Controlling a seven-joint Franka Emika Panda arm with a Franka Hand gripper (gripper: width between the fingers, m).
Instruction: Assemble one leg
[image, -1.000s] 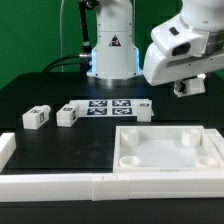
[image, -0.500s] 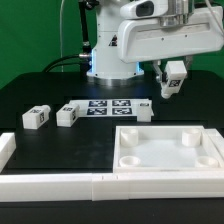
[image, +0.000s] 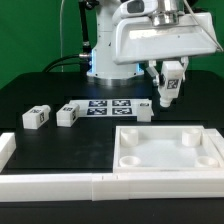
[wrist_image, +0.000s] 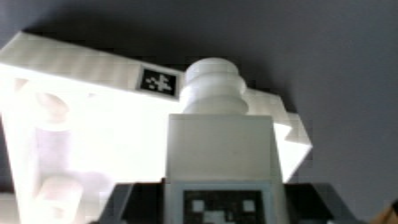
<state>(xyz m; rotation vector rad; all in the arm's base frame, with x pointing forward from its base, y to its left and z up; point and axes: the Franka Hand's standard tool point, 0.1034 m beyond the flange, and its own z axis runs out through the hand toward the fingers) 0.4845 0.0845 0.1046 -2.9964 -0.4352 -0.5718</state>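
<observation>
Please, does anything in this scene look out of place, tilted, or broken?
Nothing looks broken or spilled. The only thing askew is the leg clamped in the gripper: it hangs tilted in the air instead of upright. That looks like carrying rather than a fault.

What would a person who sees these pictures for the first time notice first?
Most striking is the claw holding one leg in the air at the exterior view's right, near the large white tray. In the wrist view that leg fills the middle, with the tray behind it. Two loose legs lie on the black table at the exterior view's left, beside the marker board.
</observation>
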